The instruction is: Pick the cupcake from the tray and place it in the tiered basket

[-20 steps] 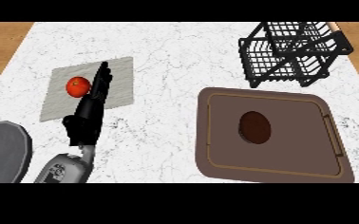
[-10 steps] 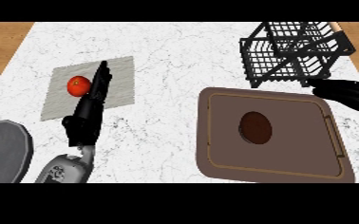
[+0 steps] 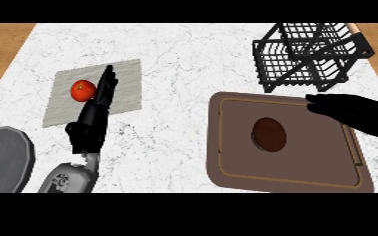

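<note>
on the marble counter (image 3: 184,60), head view: the right hand (image 3: 347,111) comes in from the right edge and hangs over the upper right corner of the brown tray (image 3: 236,165). its fingers point left and look stretched out, curled round nothing. the cupcake (image 3: 269,134), a dark brown oval, sits near the middle of the tray, just below and to the left of that hand's fingertips and apart from them. whether the hand touches the tray rim cannot be told.

just above the right hand stands the black wire tiered basket (image 3: 310,55), off the tray's far edge, near the counter's back right corner.

the left hand (image 3: 94,115) rises from the lower left on its grey forearm (image 3: 70,177), fingers straight and pointing away from the robot, grasping nothing. its fingertips reach over a grey mat (image 3: 125,87). a red tomato (image 3: 83,89) lies on the mat just to the left of those fingers; contact cannot be told. a grey rounded shape (image 3: 13,157) shows at the left edge, beside the forearm.
</note>
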Robot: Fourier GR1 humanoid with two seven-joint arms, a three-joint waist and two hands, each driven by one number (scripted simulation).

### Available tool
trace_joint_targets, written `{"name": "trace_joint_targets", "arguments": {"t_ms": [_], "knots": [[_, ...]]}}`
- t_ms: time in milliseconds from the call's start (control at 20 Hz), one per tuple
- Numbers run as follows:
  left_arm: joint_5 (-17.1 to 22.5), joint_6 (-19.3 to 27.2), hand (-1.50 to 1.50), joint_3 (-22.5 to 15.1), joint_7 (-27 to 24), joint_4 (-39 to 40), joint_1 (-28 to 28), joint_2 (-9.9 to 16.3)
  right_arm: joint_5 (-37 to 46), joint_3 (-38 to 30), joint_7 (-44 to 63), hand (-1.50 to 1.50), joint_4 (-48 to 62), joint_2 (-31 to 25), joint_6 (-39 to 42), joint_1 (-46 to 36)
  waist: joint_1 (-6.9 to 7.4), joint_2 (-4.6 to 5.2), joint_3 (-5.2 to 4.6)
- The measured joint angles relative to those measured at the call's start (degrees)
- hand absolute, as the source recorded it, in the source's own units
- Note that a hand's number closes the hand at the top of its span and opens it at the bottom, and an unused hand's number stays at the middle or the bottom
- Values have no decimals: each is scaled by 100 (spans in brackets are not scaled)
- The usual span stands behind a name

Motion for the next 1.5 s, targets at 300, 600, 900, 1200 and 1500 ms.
{"name": "trace_joint_targets", "arguments": {"t_ms": [300,600,900,1200,1500], "knots": [[-173,-45,0,25,29,-82,145,-150,786,75,-232,-150,-109,156,118,252,-3,1,2],[-253,-162,0,207,56,65,-56,-267,1896,304,-803,-150,-26,305,81,344,1,4,4],[-379,-217,0,256,60,2,35,-383,2659,443,-1596,-150,72,229,21,289,11,4,4],[-380,-397,0,449,73,51,-42,-379,3650,867,-2181,-150,134,358,-497,396,5,4,4],[-490,-494,0,477,120,-87,91,-424,4259,795,-2495,-150,586,494,-928,506,8,1,2]]}}
